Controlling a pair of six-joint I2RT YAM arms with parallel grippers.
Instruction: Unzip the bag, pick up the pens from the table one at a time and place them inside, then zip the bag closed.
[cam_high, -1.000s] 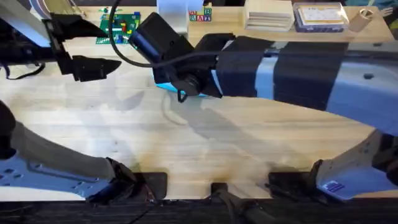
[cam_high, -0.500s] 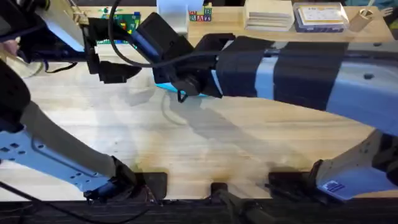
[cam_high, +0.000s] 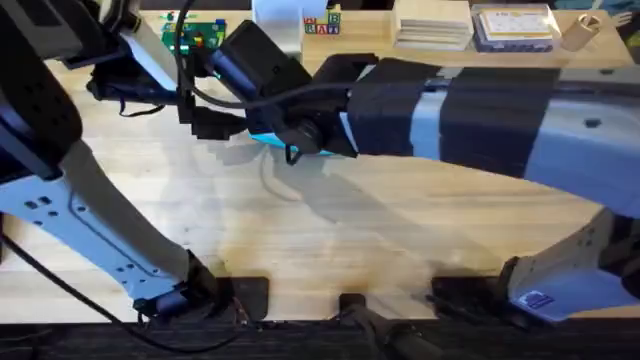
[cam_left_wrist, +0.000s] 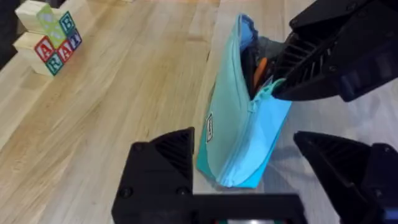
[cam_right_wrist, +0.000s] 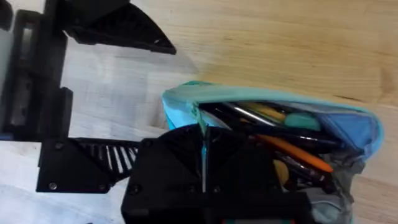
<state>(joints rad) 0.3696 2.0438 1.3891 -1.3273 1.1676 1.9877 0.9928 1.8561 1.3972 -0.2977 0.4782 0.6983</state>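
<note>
The light blue bag (cam_left_wrist: 239, 134) stands on its long edge on the table (cam_high: 330, 240), and a sliver of it (cam_high: 262, 138) shows under the right arm. Its zipper is partly open, showing blue lining. Dark pens (cam_right_wrist: 239, 116) lie inside the open mouth with orange and yellow sticks. My right gripper (cam_right_wrist: 203, 165) is shut on the bag's zipper edge at the open end, also seen as the right gripper (cam_left_wrist: 280, 81) from the other wrist. My left gripper (cam_left_wrist: 249, 180) is open, its fingers (cam_left_wrist: 165, 162) either side of the bag's closed end, not touching it.
Alphabet blocks (cam_left_wrist: 50, 40) stand behind the bag. Along the back edge are a green Lego baseplate (cam_high: 200, 40), a white stack (cam_high: 432, 25) and a clear box (cam_high: 515, 25). The right arm (cam_high: 470, 110) spans the table's middle.
My left gripper has swung right from the table's left side and now sits close beside the bag. The right arm and bag have stayed put.
</note>
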